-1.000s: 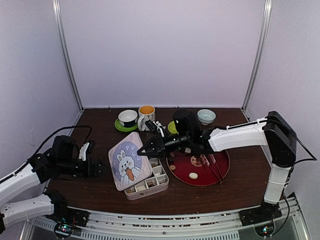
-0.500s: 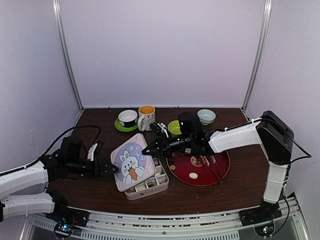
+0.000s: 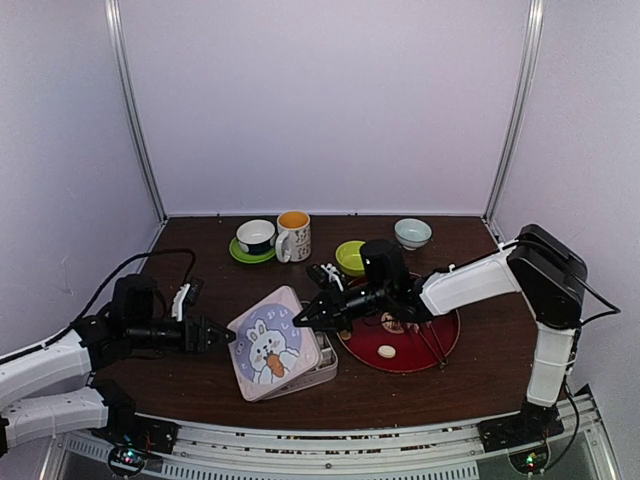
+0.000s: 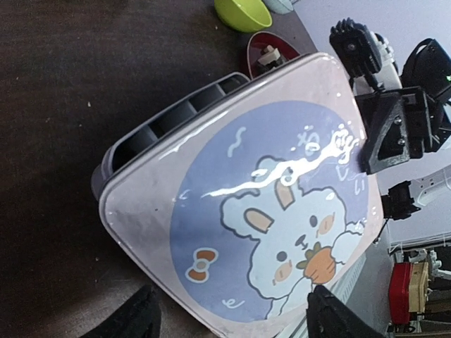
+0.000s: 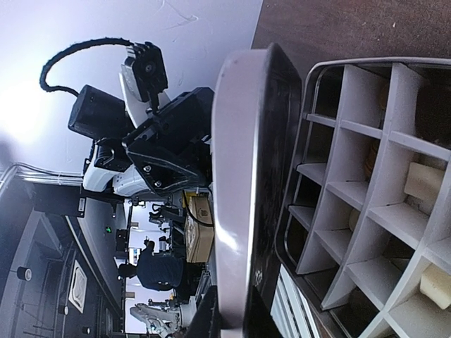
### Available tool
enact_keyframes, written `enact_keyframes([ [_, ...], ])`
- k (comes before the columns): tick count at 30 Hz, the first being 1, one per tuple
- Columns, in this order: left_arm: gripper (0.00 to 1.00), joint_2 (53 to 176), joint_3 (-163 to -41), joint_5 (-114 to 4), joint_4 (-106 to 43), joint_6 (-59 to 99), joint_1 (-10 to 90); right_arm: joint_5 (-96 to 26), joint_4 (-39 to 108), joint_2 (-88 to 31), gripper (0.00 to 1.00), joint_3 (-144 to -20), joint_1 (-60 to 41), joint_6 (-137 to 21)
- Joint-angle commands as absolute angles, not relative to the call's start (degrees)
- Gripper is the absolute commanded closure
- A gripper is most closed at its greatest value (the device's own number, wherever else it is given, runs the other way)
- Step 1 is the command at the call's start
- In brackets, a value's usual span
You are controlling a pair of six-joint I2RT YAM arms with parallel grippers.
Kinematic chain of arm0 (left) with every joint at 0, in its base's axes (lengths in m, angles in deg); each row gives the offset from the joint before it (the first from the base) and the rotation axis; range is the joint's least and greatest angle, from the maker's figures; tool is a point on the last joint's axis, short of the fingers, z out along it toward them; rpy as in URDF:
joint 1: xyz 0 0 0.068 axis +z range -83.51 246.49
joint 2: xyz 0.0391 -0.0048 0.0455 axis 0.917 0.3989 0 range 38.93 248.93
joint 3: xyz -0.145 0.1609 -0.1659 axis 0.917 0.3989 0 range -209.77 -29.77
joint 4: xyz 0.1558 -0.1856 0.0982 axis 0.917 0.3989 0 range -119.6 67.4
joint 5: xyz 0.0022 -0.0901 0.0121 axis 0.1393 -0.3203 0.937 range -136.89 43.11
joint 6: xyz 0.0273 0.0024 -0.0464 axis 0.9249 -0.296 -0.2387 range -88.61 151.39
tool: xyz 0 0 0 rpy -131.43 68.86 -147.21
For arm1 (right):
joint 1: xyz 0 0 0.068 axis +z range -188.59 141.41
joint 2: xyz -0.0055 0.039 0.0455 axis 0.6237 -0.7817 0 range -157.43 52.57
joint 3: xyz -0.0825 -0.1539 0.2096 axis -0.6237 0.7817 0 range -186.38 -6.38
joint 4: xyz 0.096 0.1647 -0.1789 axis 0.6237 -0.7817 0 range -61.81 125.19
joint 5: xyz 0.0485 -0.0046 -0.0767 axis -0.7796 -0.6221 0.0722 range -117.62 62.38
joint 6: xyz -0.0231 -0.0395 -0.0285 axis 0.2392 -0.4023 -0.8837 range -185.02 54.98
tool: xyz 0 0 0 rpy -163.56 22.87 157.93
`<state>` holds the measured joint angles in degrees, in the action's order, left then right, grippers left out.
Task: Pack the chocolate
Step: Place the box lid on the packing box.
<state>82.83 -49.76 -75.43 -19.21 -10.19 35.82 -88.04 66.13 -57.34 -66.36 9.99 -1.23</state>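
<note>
The tin lid [image 3: 274, 343], pale pink with a bunny picture, lies tilted over the compartment box [image 3: 327, 362]. My right gripper [image 3: 299, 318] is shut on the lid's far edge; the right wrist view shows the lid [image 5: 236, 176] edge-on between its fingers [image 5: 236, 318]. Beside it the box [image 5: 366, 169] shows cream chocolate pieces [image 5: 423, 180] in its cells. My left gripper [image 3: 227, 337] is open at the lid's left corner, and the left wrist view shows the lid [image 4: 268, 211] just beyond its fingertips [image 4: 232, 325]. One cream chocolate [image 3: 387, 351] lies on the red plate [image 3: 400, 362].
Pink tongs [image 3: 432, 340] rest on the red plate. Along the back stand a white cup on a green saucer [image 3: 256, 236], a mug [image 3: 294, 235], a green bowl [image 3: 351, 257] and a pale bowl [image 3: 413, 232]. Metal frame posts rise at both back corners.
The lid has come down a little but is still tilted over the box, carried by my right gripper. My left gripper has moved right, up to the lid's corner.
</note>
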Motion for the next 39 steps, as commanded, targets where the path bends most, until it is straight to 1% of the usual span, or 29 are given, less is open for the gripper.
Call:
enact_keyframes([
  [1,0.29,85.0,-48.0,-73.5,-19.2,-9.6,36.2,-87.8,63.0,-57.8,0.89,-68.6,8.8,-5.9],
  [4,0.33,85.5,-47.2,-72.7,-19.1,-9.7,36.2,-87.4,58.3,-57.8,0.86,-70.2,8.2,-9.4],
  [5,0.45,86.1,-46.4,-73.6,-20.9,-10.6,36.2,-87.0,52.2,-58.1,0.85,-72.1,7.5,-13.2],
  [9,0.51,88.3,-43.5,-76.1,-24.6,-12.3,36.2,-86.9,47.9,-59.0,0.82,-73.6,6.6,-16.9],
  [12,0.55,89.5,-41.7,-79.0,-30.9,-14.6,36.1,-87.0,47.4,-59.9,0.82,-73.9,6.0,-17.5],
  [15,0.57,91.4,-41.1,-82.0,-34.0,-15.4,36.1,-87.0,46.7,-60.6,0.81,-74.5,5.3,-18.3],
  [20,0.58,92.8,-41.1,-82.8,-36.0,-15.7,36.1,-86.6,44.9,-61.7,0.8,-75.3,4.8,-19.8],
  [25,0.64,93.7,-40.7,-83.7,-38.3,-16.4,35.9,-85.8,42.9,-62.2,0.79,-75.9,4.3,-21.4],
  [32,0.65,96.8,-40.5,-85.5,-44.1,-18.5,34.5,-83.9,37.1,-62.9,0.75,-78.4,4.3,-25.2],
  [39,0.66,99.3,-40.7,-85.2,-46.6,-19.1,33.7,-80.5,30.3,-62.9,0.7,-80.3,4.2,-29.8],
])
